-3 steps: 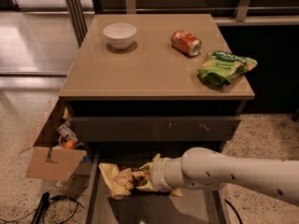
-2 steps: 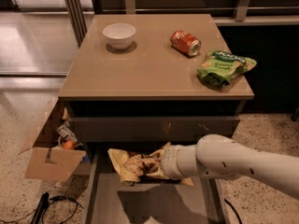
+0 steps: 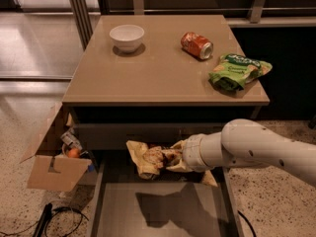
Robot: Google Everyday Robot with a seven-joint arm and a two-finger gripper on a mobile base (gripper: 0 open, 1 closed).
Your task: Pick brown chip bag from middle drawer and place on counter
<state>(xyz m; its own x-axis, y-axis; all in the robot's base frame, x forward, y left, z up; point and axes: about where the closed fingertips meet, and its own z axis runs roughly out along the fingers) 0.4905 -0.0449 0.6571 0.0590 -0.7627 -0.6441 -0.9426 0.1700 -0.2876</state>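
The brown chip bag point(image 3: 148, 158) is crinkled, tan at the edges and dark in the middle, and hangs above the open middle drawer point(image 3: 163, 209), just below the counter's front edge. My gripper point(image 3: 174, 157) comes in from the right on a white arm and is shut on the bag's middle. The bag covers most of the fingers. The tan counter point(image 3: 163, 68) lies above and behind the bag.
On the counter stand a white bowl point(image 3: 127, 36), an orange can point(image 3: 197, 45) on its side and a green snack bag point(image 3: 238, 71) at the right edge. An open cardboard box point(image 3: 57, 157) with clutter sits on the floor at the left. Cables point(image 3: 59, 218) lie on the floor.
My gripper has lifted the brown chip bag up out of the drawer and a little to the right, closer to the counter's front edge.
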